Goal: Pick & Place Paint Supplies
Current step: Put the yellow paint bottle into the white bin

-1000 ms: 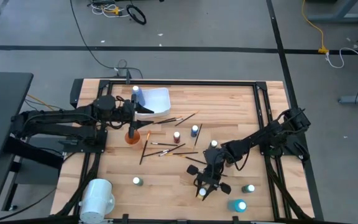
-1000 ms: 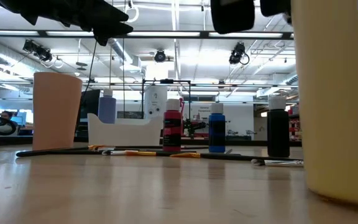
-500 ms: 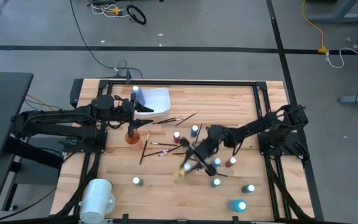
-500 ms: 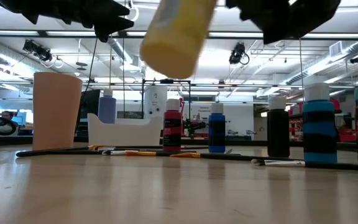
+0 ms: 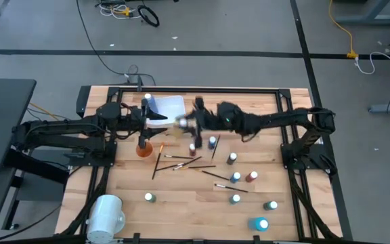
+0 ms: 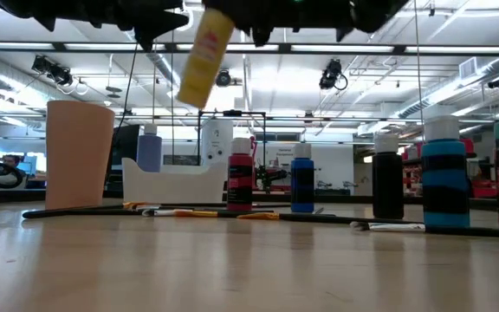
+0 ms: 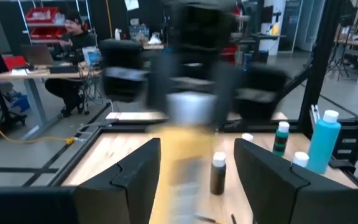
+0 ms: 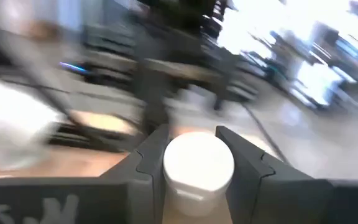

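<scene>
1. Since the earlier frame, the right gripper [image 5: 193, 122] has swung from the desk's [image 5: 175, 196] five o'clock area to centre-rear.
2. It pinches a yellow bottle [image 6: 204, 56] aloft beside the white tub [image 5: 170, 108].
3. The left gripper [image 5: 156, 122], fingers spread, hovers at ten o'clock.

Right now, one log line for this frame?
right pincer: shut on yellow bottle, airborne near white tub | left pincer: open, waiting at tub | blue-violet bottle: in tub | other bottles, brushes: on table

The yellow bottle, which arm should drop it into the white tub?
Right. The right gripper is shut on the yellow bottle, in the air beside the white tub. The left gripper is open, empty.
</scene>
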`<move>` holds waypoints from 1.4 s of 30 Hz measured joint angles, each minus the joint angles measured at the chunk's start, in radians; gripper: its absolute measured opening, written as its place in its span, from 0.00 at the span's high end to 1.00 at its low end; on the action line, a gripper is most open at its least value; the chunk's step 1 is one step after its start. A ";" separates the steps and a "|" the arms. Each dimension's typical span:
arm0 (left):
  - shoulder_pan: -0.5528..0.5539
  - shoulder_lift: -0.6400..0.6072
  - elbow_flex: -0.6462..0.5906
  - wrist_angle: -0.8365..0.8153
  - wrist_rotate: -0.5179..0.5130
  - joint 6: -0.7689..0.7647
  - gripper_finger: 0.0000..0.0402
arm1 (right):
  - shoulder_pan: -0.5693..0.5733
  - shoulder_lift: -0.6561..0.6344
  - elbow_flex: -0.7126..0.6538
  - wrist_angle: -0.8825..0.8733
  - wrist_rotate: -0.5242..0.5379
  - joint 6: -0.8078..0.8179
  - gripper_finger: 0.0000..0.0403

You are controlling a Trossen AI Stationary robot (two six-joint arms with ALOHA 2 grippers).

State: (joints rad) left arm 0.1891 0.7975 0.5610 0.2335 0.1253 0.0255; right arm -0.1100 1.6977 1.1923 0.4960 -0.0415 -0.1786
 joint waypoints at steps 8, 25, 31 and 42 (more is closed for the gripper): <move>0.000 -0.020 0.000 0.012 -0.034 0.109 0.47 | -0.117 0.123 0.196 -0.083 0.104 0.111 0.72; 0.000 -0.035 0.000 -0.066 -0.163 0.166 0.47 | -0.236 0.580 0.605 -0.185 0.049 0.197 0.72; 0.000 -0.035 0.000 -0.064 -0.163 0.178 0.47 | -0.250 0.625 0.632 -0.186 0.052 0.198 0.72; 0.000 -0.034 0.000 -0.057 -0.163 0.181 0.47 | -0.268 0.656 0.632 -0.179 0.001 0.189 0.72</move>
State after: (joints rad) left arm 0.1894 0.7631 0.5610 0.1764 -0.0372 0.2062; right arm -0.3782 2.3541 1.8240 0.3175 -0.0408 0.0105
